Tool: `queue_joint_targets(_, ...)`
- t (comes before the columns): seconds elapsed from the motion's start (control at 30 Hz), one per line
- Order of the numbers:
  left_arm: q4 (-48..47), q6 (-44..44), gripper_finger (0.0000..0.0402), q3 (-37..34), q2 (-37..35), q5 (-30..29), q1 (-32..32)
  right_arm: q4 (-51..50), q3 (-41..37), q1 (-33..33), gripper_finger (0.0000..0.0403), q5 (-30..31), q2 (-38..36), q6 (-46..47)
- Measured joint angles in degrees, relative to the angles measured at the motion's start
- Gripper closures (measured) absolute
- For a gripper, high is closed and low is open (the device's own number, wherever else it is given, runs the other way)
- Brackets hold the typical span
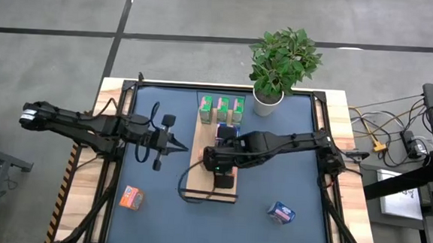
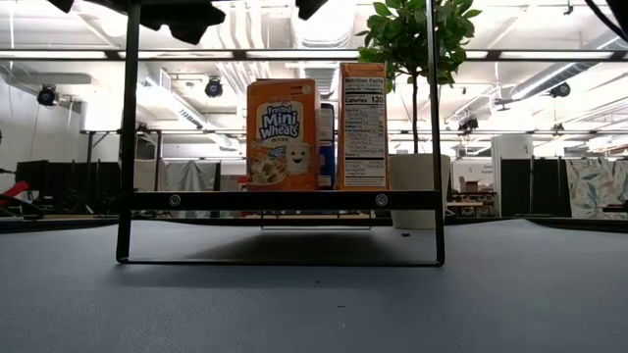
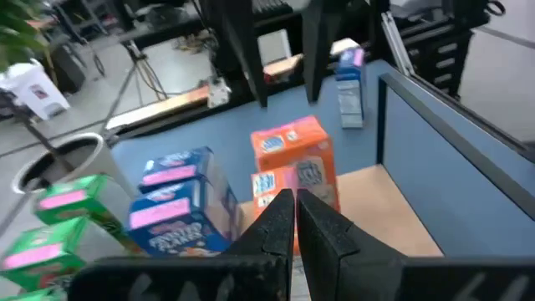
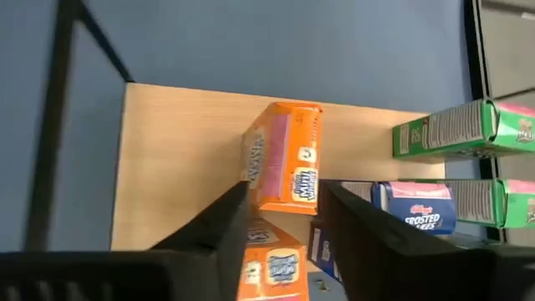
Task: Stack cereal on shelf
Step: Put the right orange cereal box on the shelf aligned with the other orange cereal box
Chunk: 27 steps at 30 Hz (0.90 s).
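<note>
Right gripper (image 1: pixel 223 175) hangs over the middle of the shelf (image 1: pixel 195 182), its two dark fingers parted around two orange boxes (image 4: pixel 282 167) — from its own wrist camera the nearer carton sits between the fingers and the farther one stands just beyond, and I cannot tell whether the pads actually touch cardboard. The shelf is a long flat board of pale wood grain, held above the blue matte bench (image 1: pixel 158 216) by a dark metal frame. At its far end three glossy green boxes (image 1: pixel 221 104) stand in a row, with blue-purple boxes (image 4: pixel 415 205) right behind them toward the gripper.

Left gripper (image 1: pixel 179 145) is clenched tight, its fingers meeting in a narrow point just beside the shelf's left edge, holding nothing.

Two cartons lie loose on the bench — one orange box (image 1: pixel 130 198) near the front left and one blue-purple box (image 1: pixel 281 211) near the front right, both well apart from the shelf. From table height an orange carton shows its printed front, and a second one beside it a nutrition panel. A leafy potted plant (image 1: pixel 280 61) in a white pot sits at the bench's far edge.
</note>
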Motion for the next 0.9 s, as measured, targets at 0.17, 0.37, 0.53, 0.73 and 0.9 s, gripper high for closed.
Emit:
queue_joint_targets(0.17, 0.0, -1.6, 0.0402, 0.0, 3.5, 0.0, -2.3, 0.8, -2.3, 1.7, 0.0327, 2.8, -1.8, -1.3)
queue_joint_targets(0.37, 0.4, -2.8, 0.0402, 1.2, 8.0, 0.0, -4.9, 7.0, -11.0, 1.1, 0.039, 3.3, -4.0, -3.5)
queue_joint_targets(0.53, 2.6, -4.6, 0.0402, 1.5, 11.2, -0.4, -6.0, 14.8, -21.2, -0.6, 0.0392, 3.7, -7.2, -4.6)
queue_joint_targets(0.73, 4.0, -5.9, 0.0402, 1.6, 15.4, -10.8, -6.2, 23.0, -30.8, -2.7, 0.0392, 5.9, -11.6, -4.9)
queue_joint_targets(0.9, 4.3, -6.3, 0.0402, 1.6, 18.0, -12.0, -6.2, 26.8, -35.8, -3.1, 0.0392, 5.6, -13.4, -5.0)
